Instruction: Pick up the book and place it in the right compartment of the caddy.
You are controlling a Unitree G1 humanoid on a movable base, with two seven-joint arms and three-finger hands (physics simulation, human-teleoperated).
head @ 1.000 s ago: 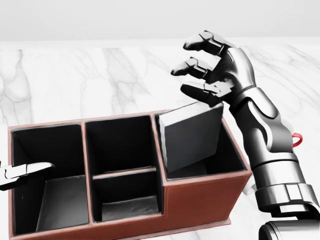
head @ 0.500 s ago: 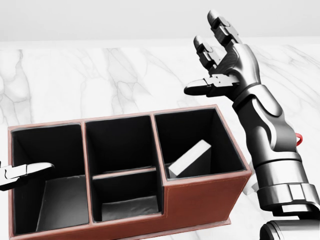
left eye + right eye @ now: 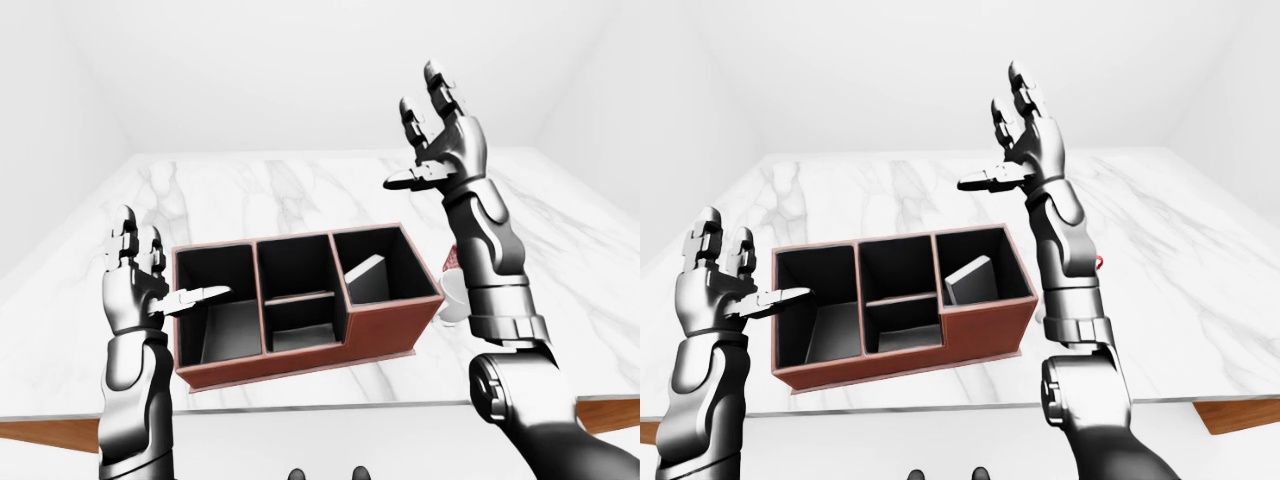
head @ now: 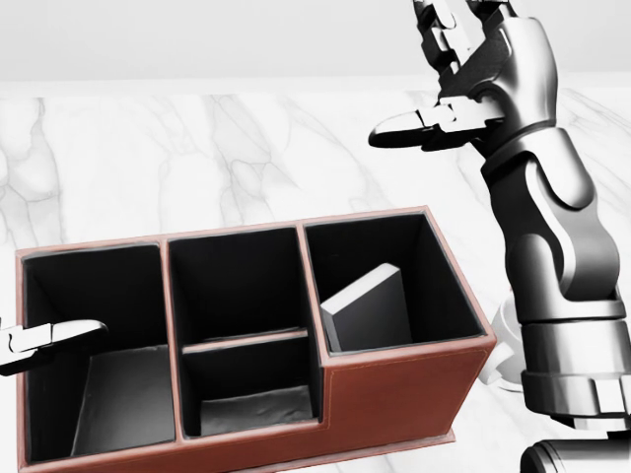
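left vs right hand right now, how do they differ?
Height: the right hand is raised well above the caddy; the left hand sits low beside the caddy's left end.
Position: the right is above the right compartment holding the tilted book; the left's thumb points over the left compartment.
Shared: both open, holding nothing.

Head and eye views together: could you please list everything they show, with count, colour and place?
Caddy: one, reddish-brown with black inside, on the table at the head view's centre.
Book: one, dark grey, leaning tilted inside the caddy's right compartment.
Table: one, white marble with a wooden edge.
White mug and, behind it, an item with red: one each, right of the caddy, partly hidden by the arm.
Left hand: one, metallic grey, open, left of the caddy.
Right hand: one, metallic grey, open, raised above the caddy's right end.
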